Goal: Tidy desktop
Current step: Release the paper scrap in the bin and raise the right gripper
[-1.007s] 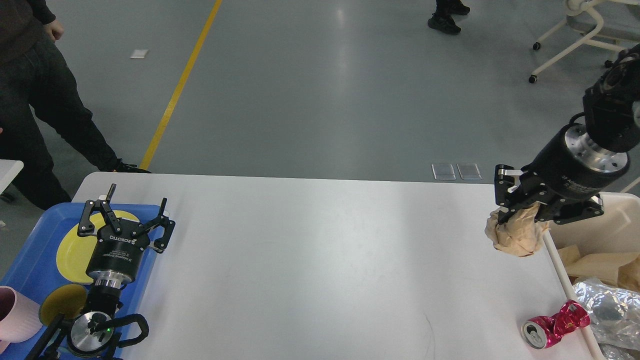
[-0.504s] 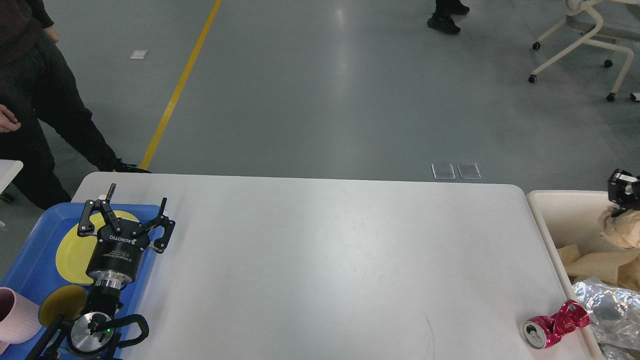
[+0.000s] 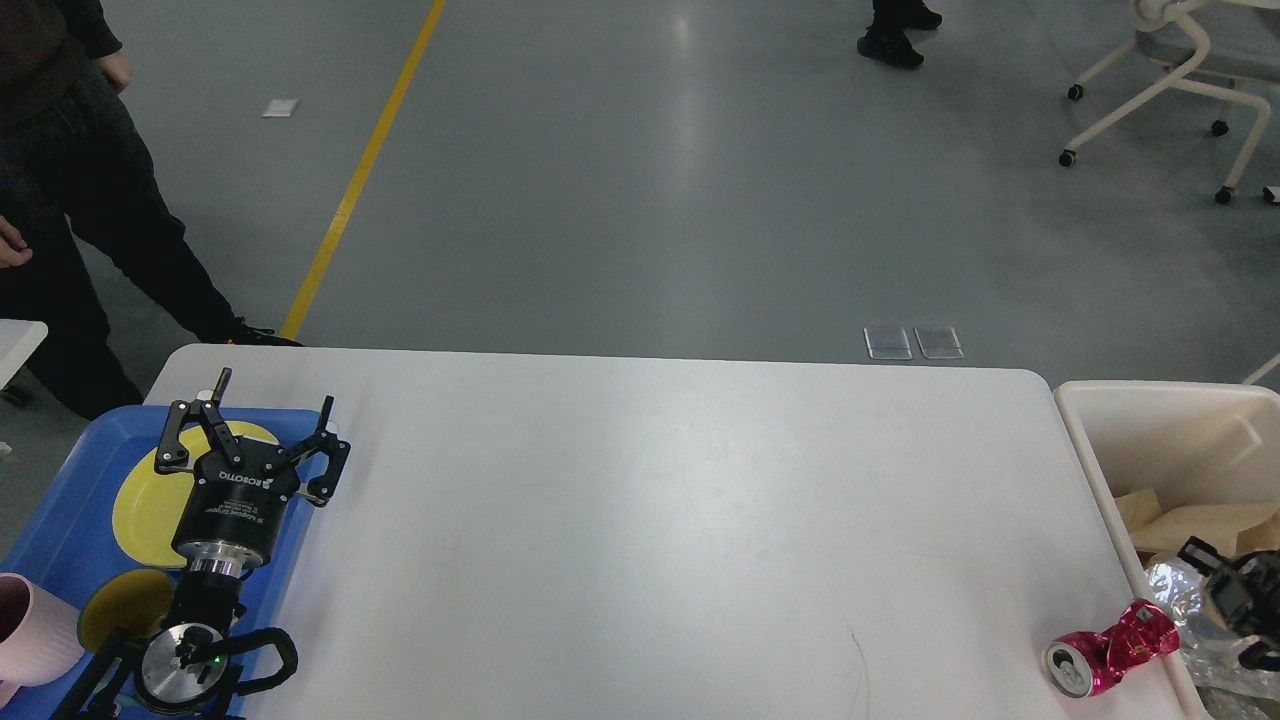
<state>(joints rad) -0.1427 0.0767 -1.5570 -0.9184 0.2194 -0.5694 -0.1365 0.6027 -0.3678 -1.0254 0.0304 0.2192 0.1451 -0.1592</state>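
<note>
The left gripper [image 3: 255, 420] is held spread over the blue tray [image 3: 60, 500] at the desktop [image 3: 650, 520] edge, while the right gripper [image 3: 1235, 590], jaws indistinct, has dropped into the cream bin [image 3: 1160, 440], paper still held.

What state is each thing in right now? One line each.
left hand: open, empty, over the blue tray.
right hand: at the frame edge over the cream bin; open or shut unclear.
pink can: crushed, on its side, at the right edge of the desktop.
yellow plate: flat in the tray.
pink cup: in the tray, partly cut off.
cream bin: holds paper and foil.
</note>
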